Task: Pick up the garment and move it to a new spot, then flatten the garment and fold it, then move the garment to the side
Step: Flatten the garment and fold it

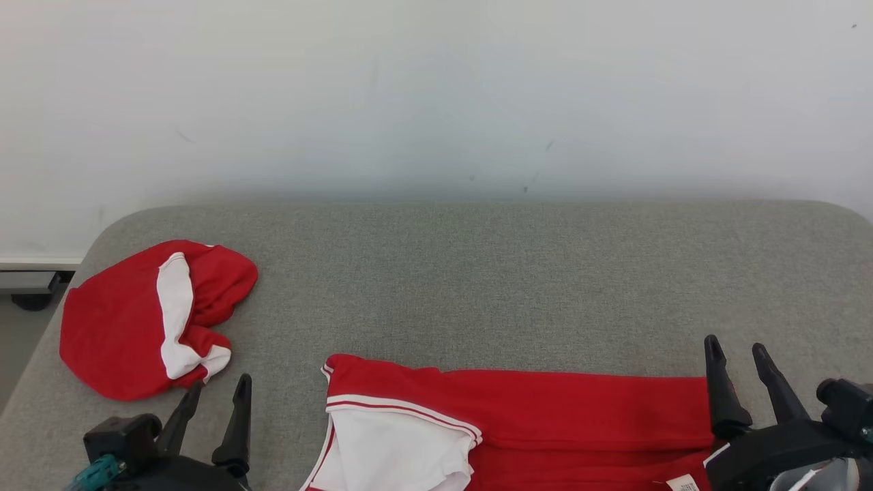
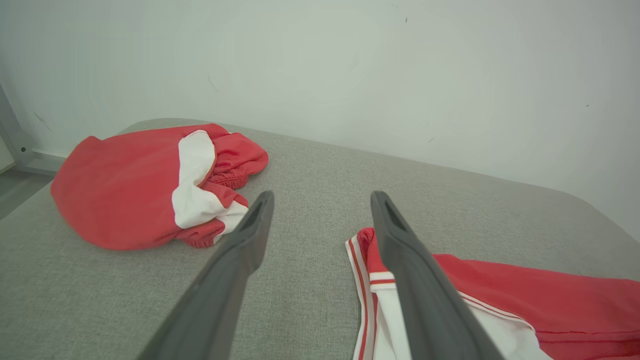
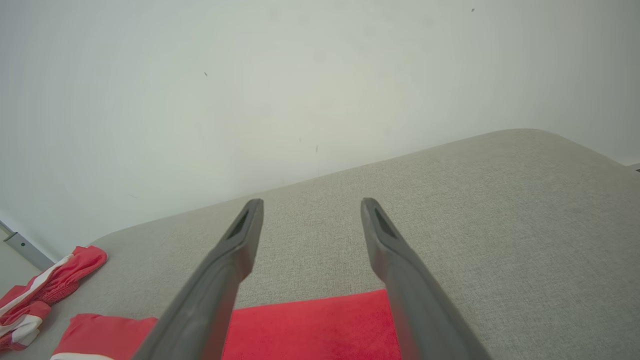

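A red garment with white panels and striped trim [image 1: 545, 409] lies spread along the near edge of the grey padded surface [image 1: 477, 273]; it also appears in the left wrist view [image 2: 525, 300] and the right wrist view [image 3: 310, 325]. A second red and white garment [image 1: 116, 327] lies crumpled at the left [image 2: 115, 190] [image 3: 30, 300]. My left gripper [image 1: 220, 383] hovers open between the two garments, holding nothing [image 2: 322, 196]. My right gripper [image 1: 735, 344] stands open at the spread garment's right end, empty [image 3: 311, 201].
A pale wall [image 1: 436, 102] rises right behind the surface. The surface's rounded left edge drops to the floor, where a dark caster [image 1: 31, 300] and a metal frame leg [image 2: 15, 140] stand. Bare grey fabric stretches across the middle and right.
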Tool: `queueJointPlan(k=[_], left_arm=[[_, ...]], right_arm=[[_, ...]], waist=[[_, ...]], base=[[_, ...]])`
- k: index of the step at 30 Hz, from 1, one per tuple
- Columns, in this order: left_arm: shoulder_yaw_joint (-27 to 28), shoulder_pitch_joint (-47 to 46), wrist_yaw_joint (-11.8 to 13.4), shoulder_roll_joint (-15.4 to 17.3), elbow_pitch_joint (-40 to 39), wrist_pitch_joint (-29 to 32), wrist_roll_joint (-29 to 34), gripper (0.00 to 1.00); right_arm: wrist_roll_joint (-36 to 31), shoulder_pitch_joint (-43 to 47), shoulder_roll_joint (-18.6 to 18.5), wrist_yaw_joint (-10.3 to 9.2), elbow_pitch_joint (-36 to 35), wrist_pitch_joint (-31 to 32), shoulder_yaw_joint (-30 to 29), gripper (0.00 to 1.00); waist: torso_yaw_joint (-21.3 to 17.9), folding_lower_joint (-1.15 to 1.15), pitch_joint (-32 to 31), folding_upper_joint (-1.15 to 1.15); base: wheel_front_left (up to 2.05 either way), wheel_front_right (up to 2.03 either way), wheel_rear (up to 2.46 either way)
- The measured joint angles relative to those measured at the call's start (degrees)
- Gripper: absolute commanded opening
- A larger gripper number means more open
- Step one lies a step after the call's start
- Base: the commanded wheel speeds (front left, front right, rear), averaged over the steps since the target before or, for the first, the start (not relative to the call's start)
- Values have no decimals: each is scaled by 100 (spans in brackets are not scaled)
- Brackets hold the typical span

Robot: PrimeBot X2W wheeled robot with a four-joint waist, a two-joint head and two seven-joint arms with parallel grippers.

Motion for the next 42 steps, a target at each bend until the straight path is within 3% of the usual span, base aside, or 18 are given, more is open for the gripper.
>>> queueJointPlan(k=[29, 31, 36, 42], left_arm=[[-137, 19, 42, -91, 130, 180, 0, 100], [-153, 18, 42, -110, 134, 181, 0, 100], [-198, 17, 42, -135, 138, 189, 1, 100], [-248, 10, 42, -175, 129, 231, 2, 100]], right_arm=[[226, 194, 9, 24, 208, -475, -14, 100], [14, 228, -181, -10, 345, -199, 59, 100], [-238, 374, -508, -302, 577, 364, -43, 100], [-268, 424, -683, -349, 1134, 1053, -77, 100]], waist=[[-16, 0, 62, 0], [-17, 0, 57, 0], [1, 0, 54, 0], [34, 0, 102, 0]], base=[[0, 0, 0], [0, 0, 0], [0, 0, 0], [0, 0, 0]])
